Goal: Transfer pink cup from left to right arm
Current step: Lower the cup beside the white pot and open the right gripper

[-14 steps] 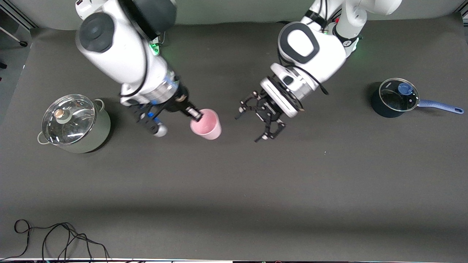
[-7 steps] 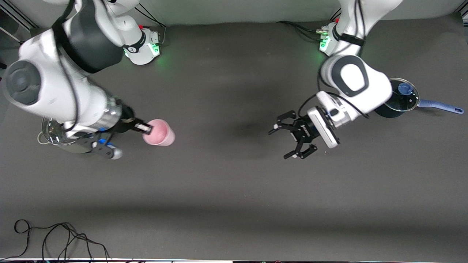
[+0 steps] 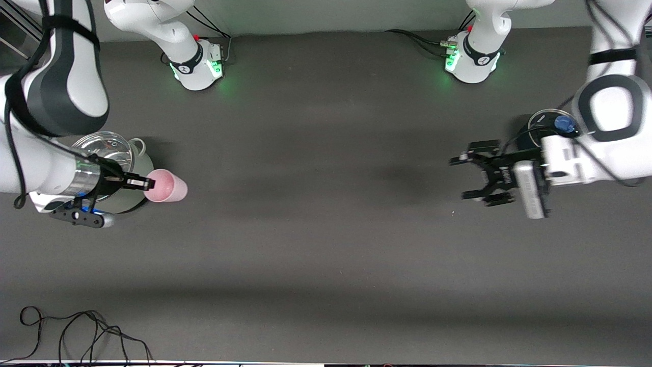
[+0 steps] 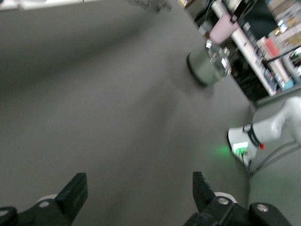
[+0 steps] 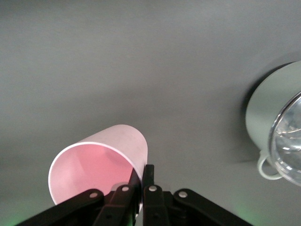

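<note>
The pink cup (image 3: 168, 187) hangs tipped on its side in the air, beside the steel pot at the right arm's end of the table. My right gripper (image 3: 145, 182) is shut on its rim. In the right wrist view one finger lies inside the pink cup (image 5: 101, 162) and the other outside its wall, where the right gripper (image 5: 143, 172) pinches it. My left gripper (image 3: 462, 177) hovers open and empty over the table near the blue saucepan. The left wrist view shows the left gripper (image 4: 139, 188) with only bare mat between its spread fingers.
A steel pot with a glass lid (image 3: 109, 153) stands under the right wrist; it also shows as the pot (image 5: 273, 136). A blue lidded saucepan (image 3: 555, 124) is partly hidden by the left arm. Black cables (image 3: 76, 331) lie at the near corner.
The two arms have swung apart. The right gripper carried the pink cup from the table's middle toward the steel pot. The left gripper drew back toward the saucepan, still open.
</note>
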